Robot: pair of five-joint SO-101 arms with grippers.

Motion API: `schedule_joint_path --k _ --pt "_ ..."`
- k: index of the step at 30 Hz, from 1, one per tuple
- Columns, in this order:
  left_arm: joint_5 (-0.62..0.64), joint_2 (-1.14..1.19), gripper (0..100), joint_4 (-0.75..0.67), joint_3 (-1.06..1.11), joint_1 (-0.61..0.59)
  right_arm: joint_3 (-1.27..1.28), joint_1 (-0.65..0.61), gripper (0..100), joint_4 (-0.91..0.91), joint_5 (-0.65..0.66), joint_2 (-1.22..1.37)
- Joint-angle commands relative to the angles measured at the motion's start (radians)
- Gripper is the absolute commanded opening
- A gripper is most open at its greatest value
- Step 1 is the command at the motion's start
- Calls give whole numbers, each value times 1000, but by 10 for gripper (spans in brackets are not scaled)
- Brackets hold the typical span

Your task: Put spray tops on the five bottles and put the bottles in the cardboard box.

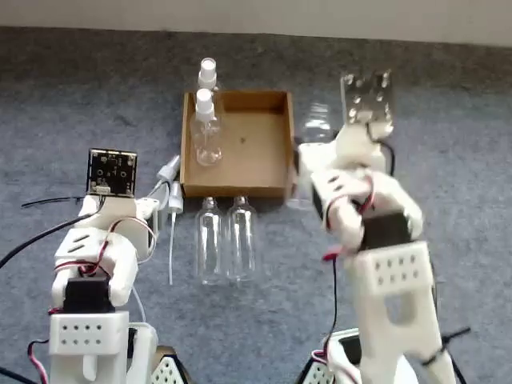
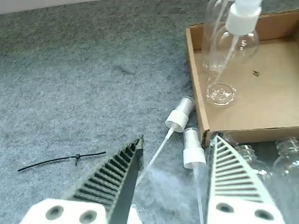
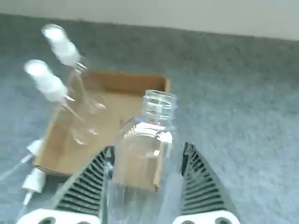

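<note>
The cardboard box (image 1: 272, 172) (image 2: 261, 126) (image 3: 51, 156) lies open at the table's middle. Two clear bottles with white spray tops (image 1: 206, 132) (image 1: 208, 76) stand in its left side. Two uncapped bottles (image 1: 210, 240) (image 1: 242, 238) lie in front of the box. Two loose spray tops (image 2: 180, 114) (image 2: 192, 148) with long tubes lie by the box's left front corner. My left gripper (image 2: 177, 140) (image 1: 156, 210) hangs open just over them. Right of the box, my right gripper (image 3: 147, 151) (image 1: 308, 180) is shut on an uncapped clear bottle (image 3: 142, 144) (image 1: 316, 128).
A thin black cable tie (image 2: 60, 159) lies on the grey carpet left of the spray tops. Both arm bases (image 1: 88, 336) (image 1: 392, 320) stand at the near edge. Bare carpet stretches to the far left and far right.
</note>
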Motion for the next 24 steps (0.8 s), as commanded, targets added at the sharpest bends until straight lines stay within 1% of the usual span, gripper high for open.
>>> schedule_joint_path --k 1,5,8,10,19,22,24 --pt "-60 -124 216 138 -93 93 168 -87 4 -234 -26 -180" --pt "-78 -275 287 160 -56 193 331 -170 4 -386 -26 -205" --pt "-80 -392 295 157 -22 252 398 -242 4 -510 -20 -205" --pt "-80 -447 295 160 -15 271 427 -286 4 -581 -20 -205" --pt "-80 -473 295 152 30 282 458 -407 4 -590 -20 -206" --pt "-84 -473 295 150 65 309 452 -415 4 -590 -20 -213" --pt "-115 -473 294 114 99 314 447 -414 4 -572 -20 -213"
